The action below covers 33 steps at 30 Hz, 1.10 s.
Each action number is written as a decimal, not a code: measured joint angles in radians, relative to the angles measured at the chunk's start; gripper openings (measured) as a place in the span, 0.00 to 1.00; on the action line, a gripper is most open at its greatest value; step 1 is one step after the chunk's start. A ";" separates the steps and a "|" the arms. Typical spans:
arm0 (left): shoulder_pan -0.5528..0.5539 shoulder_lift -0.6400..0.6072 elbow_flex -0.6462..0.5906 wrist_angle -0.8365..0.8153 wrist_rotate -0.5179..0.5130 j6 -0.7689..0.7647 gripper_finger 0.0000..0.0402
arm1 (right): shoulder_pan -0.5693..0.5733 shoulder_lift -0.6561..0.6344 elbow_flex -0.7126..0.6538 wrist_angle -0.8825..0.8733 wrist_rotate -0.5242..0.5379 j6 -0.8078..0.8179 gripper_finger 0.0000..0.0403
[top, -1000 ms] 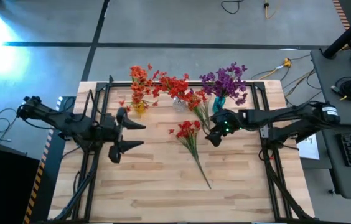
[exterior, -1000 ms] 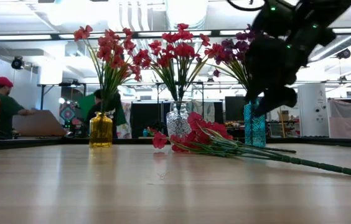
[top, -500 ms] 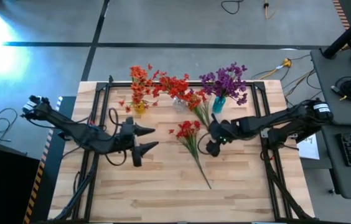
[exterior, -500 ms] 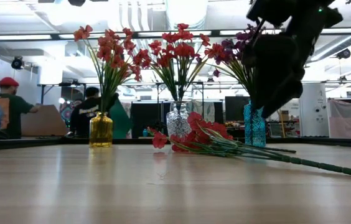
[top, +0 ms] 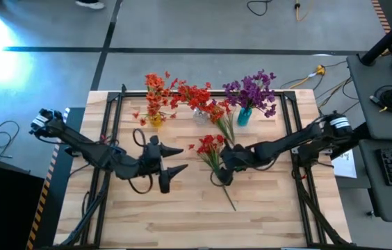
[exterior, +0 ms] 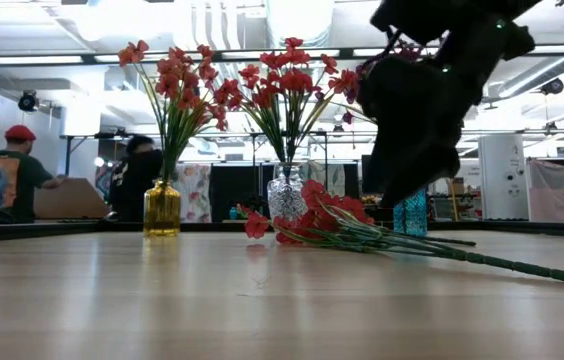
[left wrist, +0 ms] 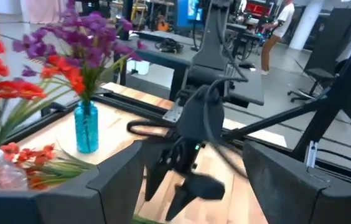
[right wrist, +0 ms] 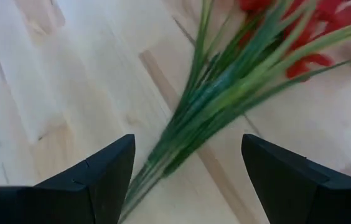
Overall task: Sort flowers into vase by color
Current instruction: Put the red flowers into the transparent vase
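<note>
1. Currently, right end effector [top: 222,175], fingers spread apart, hangs directly over the green stems of the loose red artificial flower bunch [top: 213,154] lying on the light wooden table [top: 182,215].
2. Left end effector [top: 175,171], fingers apart, waits beside the bunch.
3. 3 filled vases stand behind.

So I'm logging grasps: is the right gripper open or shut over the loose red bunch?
Open: the right gripper shows spread fingers above the red-flowered bunch's green stems, not touching.

Wooden table [top: 147,208] bears three vases and a loose red sprig bunch [top: 213,154]
</note>
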 joint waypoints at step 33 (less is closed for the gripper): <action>-0.039 0.133 0.240 -0.511 0.061 0.008 0.64 | 0.019 0.394 0.387 -0.322 0.086 0.256 0.35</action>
